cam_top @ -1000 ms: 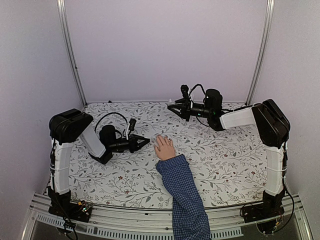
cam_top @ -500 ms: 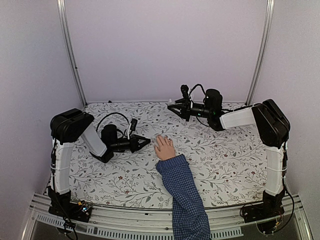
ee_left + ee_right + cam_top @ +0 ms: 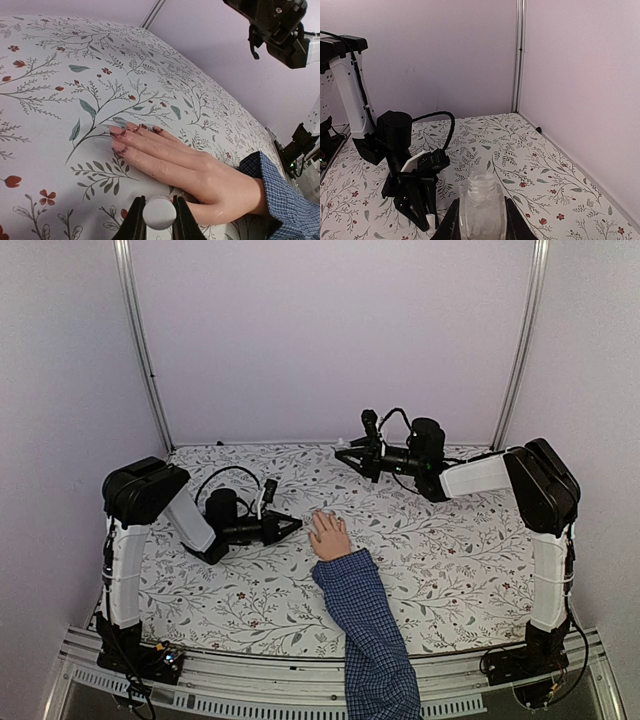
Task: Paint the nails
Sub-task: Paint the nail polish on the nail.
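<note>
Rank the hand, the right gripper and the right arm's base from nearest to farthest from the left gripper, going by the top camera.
From the left gripper:
1. The hand, just beside its tip.
2. The right gripper, farther back and right.
3. The right arm's base, near right corner.

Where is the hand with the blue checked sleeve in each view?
Top external: the hand lies palm down near the middle of the table, just right of the left gripper.
Left wrist: the hand fills the centre, fingers pointing left, beyond the left gripper.
Right wrist: not in it.
Shared landmark: the left gripper, shut on a white cap, lower left in the right wrist view.
</note>
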Tool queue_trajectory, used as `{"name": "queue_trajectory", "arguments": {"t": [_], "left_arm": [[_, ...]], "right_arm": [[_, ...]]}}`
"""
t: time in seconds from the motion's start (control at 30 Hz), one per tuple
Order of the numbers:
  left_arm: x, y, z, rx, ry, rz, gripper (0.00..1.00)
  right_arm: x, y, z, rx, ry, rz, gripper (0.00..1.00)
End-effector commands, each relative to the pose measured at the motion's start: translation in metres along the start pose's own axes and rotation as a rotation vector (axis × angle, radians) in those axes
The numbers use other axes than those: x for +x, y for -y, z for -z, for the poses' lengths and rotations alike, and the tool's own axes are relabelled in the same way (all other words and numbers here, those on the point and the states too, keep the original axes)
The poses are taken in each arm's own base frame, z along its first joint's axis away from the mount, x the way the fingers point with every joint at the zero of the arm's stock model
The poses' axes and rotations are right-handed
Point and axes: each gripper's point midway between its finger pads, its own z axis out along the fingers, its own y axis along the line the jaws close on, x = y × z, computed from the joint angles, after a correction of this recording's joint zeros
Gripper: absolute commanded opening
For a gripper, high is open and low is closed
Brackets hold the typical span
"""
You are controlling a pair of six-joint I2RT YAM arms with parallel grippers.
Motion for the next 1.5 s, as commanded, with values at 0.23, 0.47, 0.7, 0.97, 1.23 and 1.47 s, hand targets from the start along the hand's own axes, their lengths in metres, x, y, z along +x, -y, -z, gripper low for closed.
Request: {"name": "queue_trajectory", "arguments": {"t": [0.23, 0.47, 0.7, 0.97, 1.23, 1.47], "left_arm": [[0.007, -0.004, -0.005, -0.007, -0.026, -0.011, 0.00], [0.012, -0.005, -0.007, -0.015, -0.051, -0.023, 0.00], [0.015, -0.002, -0.007, -0.009, -0.058, -0.029, 0.00], [0.016, -0.001, -0.006, -0.007, -0.061, -0.030, 0.00], [0.017, -0.002, -0.003, -0.024, -0.060, -0.033, 0.00], [0.014, -0.006, -0.001, -0.046, -0.052, -0.037, 0.00]], "right_arm": [[0.007, -0.001, -0.001, -0.001, -0.007, -0.004, 0.00], [0.007, -0.001, 0.000, 0.000, -0.007, -0.005, 0.00], [0.007, -0.001, 0.000, 0.000, -0.007, -0.003, 0.00], [0.007, -0.001, 0.000, -0.001, -0.007, -0.005, 0.00], [0.006, -0.001, 0.000, -0.001, -0.007, -0.003, 0.00], [0.007, -0.001, 0.000, -0.001, -0.008, -0.004, 0.00]]}}
